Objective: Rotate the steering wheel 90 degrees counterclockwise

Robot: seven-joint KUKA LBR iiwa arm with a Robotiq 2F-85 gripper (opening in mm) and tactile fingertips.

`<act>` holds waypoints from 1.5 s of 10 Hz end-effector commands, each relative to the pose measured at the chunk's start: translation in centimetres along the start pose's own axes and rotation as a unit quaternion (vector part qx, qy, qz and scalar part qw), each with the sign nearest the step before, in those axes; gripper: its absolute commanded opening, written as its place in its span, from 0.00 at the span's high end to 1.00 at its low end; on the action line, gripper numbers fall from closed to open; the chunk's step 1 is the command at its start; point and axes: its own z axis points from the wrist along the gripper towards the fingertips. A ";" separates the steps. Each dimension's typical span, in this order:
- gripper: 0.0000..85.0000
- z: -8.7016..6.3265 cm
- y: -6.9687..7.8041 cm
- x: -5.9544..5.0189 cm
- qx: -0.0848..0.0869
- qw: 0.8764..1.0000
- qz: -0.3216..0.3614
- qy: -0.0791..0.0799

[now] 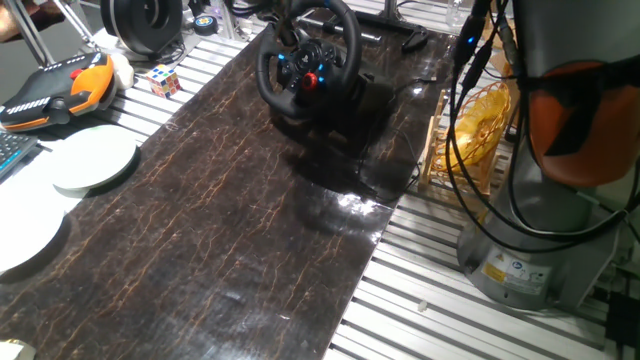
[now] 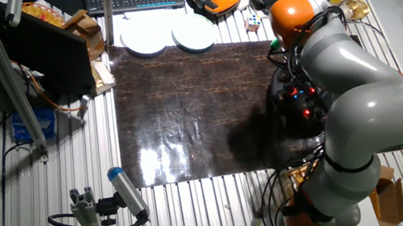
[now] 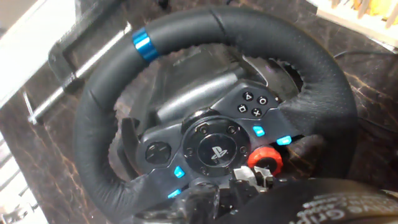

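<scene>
At the table's far end, the steering wheel stands tilted. Pincer state: shut. A loose rim grip could slip mid-turn.

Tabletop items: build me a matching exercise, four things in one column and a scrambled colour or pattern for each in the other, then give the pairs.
Things:
1. steering wheel
2. teach pendant
3. round plate
4. Rubik's cube

Colours or patterns:
A. plain white
B. small squares of many colours
C. black rim, with blue-lit and red buttons on the hub
D. orange and black

Pairs: 1-C, 2-D, 3-A, 4-B
</scene>
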 end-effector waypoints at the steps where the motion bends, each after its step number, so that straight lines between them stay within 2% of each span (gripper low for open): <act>1: 0.99 0.0 0.3 -0.1 -0.005 1.000 0.013 -0.009; 3: 0.99 0.3 1.1 -0.4 -0.023 0.998 0.046 -0.036; 4: 0.99 0.4 1.8 -0.7 -0.025 0.997 0.055 -0.043; 7: 0.99 1.3 4.2 -2.6 -0.024 0.997 0.065 -0.043; 9: 0.99 2.0 5.3 -3.5 -0.028 0.996 0.078 -0.039; 10: 0.99 2.2 5.8 -4.0 -0.033 0.995 0.082 -0.042; 12: 0.99 2.2 6.4 -4.5 -0.038 0.995 0.083 -0.045; 14: 0.98 2.4 6.6 -4.8 -0.028 0.995 0.085 -0.049; 15: 0.94 2.5 6.6 -4.8 -0.023 0.995 0.086 -0.055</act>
